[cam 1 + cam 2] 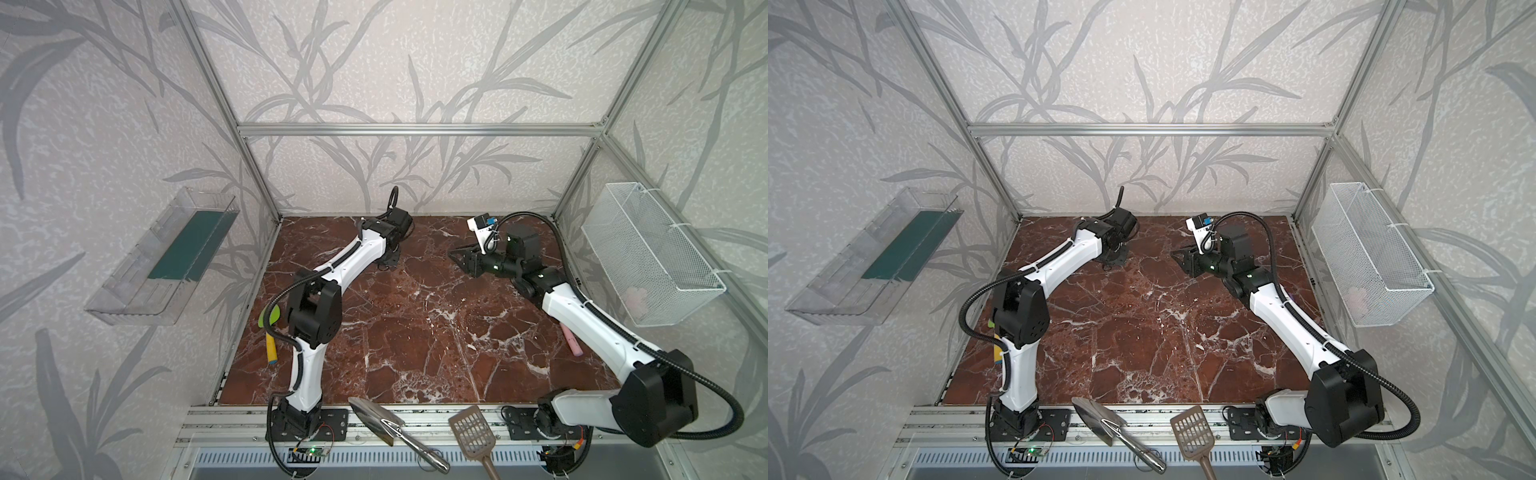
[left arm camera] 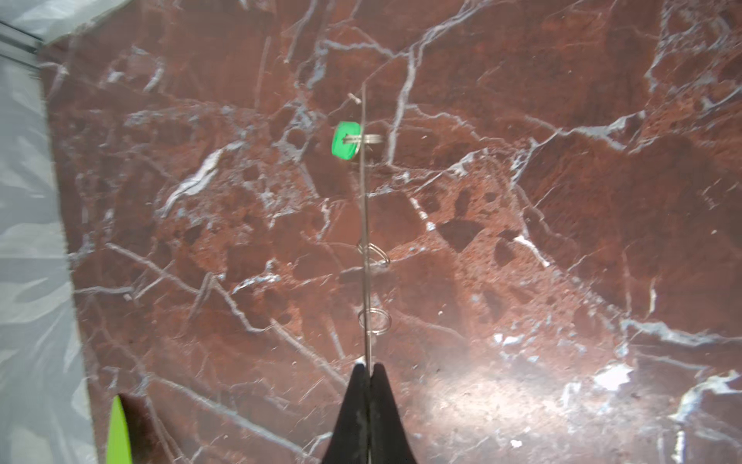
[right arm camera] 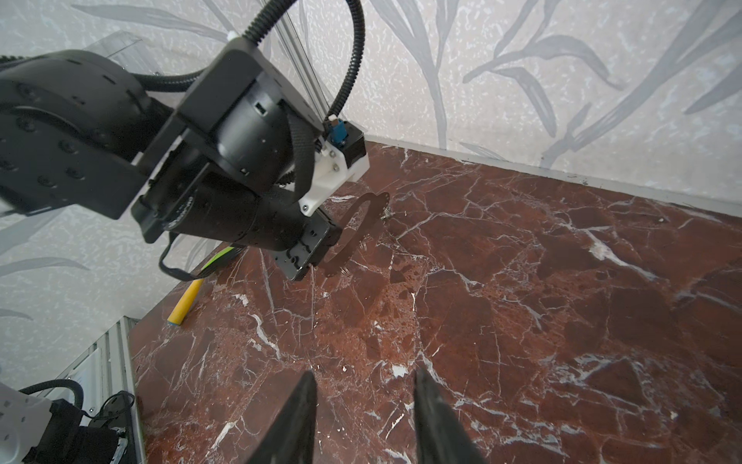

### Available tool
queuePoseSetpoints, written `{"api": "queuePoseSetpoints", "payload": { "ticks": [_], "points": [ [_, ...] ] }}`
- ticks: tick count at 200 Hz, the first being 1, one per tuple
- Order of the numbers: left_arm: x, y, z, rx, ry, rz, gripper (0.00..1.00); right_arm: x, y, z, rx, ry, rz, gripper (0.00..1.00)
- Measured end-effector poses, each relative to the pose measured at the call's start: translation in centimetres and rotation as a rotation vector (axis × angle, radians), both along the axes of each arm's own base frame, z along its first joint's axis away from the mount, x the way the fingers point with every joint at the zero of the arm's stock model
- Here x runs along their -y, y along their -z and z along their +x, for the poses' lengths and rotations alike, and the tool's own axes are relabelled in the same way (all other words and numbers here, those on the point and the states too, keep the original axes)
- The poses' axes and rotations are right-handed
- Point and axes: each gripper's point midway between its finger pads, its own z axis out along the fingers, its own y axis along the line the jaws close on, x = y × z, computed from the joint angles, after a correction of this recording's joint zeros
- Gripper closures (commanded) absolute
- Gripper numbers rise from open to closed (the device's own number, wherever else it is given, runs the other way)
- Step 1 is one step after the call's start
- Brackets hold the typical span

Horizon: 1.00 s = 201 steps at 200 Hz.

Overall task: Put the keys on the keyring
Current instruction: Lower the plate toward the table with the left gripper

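Key (image 2: 344, 140): left wrist view only | left gripper (image 2: 368, 363) clamps keyring (image 2: 365, 209) | right gripper (image 3: 364, 373) apart

- I count one green key (image 2: 345, 140), one wire keyring (image 2: 364, 201), three small rings (image 2: 374, 320).
- One metal trowel (image 1: 372, 417), one brown slotted scoop (image 1: 471, 432).
- One green trowel with a yellow handle (image 1: 270, 347), one pink stick (image 1: 570, 343).
- One wire basket (image 1: 648, 257).

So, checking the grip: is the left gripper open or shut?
Shut: the left gripper has its black fingertips pressed together, pinching the thin wire keyring.
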Motion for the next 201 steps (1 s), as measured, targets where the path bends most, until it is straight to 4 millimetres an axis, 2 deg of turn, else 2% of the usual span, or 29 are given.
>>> {"api": "queuePoseSetpoints", "payload": {
  "ticks": [59, 107, 201],
  "points": [
    [3.0, 1.9, 0.8, -0.056, 0.008, -0.124, 1.0, 1.9, -0.5, 0.0, 0.015, 0.043, 0.005, 0.6],
    [4.3, 3.2, 0.5, -0.104, 0.004, -0.191, 1.0, 2.6, -1.0, 0.0, 0.029, 0.061, 0.009, 0.59],
    [6.3, 3.5, 0.6, -0.127, -0.007, -0.301, 1.0, 3.1, -0.9, -0.4, 0.035, 0.067, 0.004, 0.6]
  ]
}}
